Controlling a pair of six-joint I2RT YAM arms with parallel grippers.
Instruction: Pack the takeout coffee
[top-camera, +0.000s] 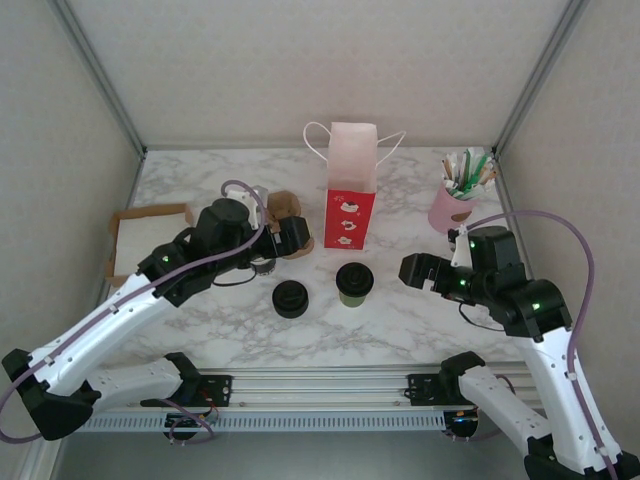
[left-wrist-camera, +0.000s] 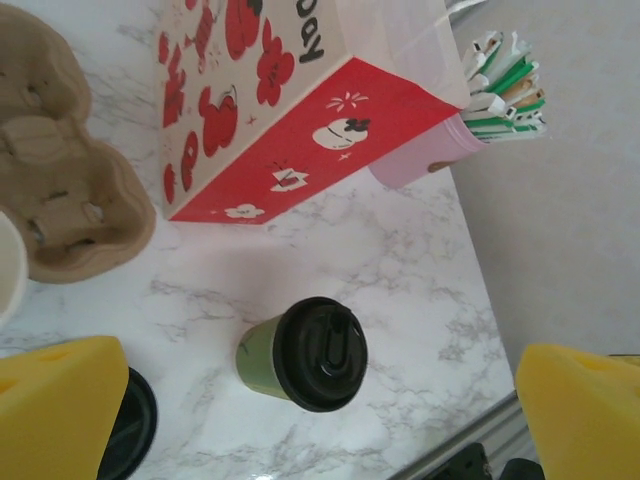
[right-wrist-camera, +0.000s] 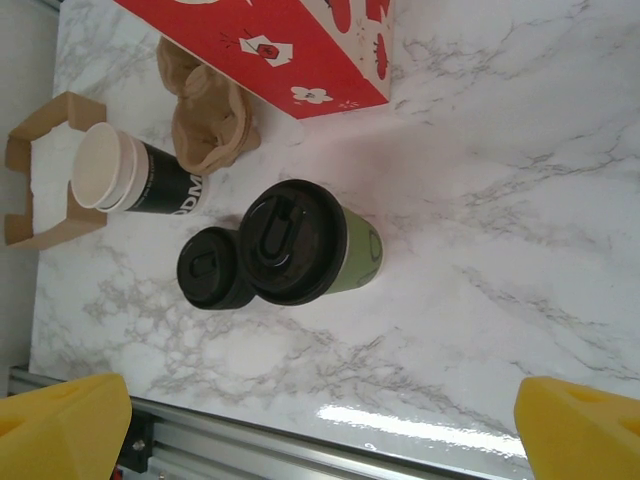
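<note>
at the far left of the marble table (top-camera: 420, 320) lies a flat cardboard tray (top-camera: 150, 238) with a white inside. the left gripper (top-camera: 292, 237) hangs over the table just right of it, nose pointing toward the middle. seen from its wrist, its yellow pads (left-wrist-camera: 60, 410) stand wide apart with nothing between them. a stack of lidless cups (right-wrist-camera: 130, 178), white inside with a dark sleeve, stands under that arm, and a brown pulp cup carrier (top-camera: 287, 207) lies just beyond it, beside the bag. nearer to me a loose black lid (top-camera: 290, 299) lies flat on the marble. just right of it, a little apart, the takeout coffee (top-camera: 354, 283) stands upright, lid on, green wall showing, on the near side of the red and white gift bag (top-camera: 351, 195) and between the two grippers. the bag stands upright with its handles up. right of the coffee, the right gripper (top-camera: 410, 270) points left toward it without touching; its yellow pads (right-wrist-camera: 60, 425) are also spread wide and hold nothing. at the far right a pink cup (top-camera: 452, 208) holds a bunch of wrapped straws.
</note>
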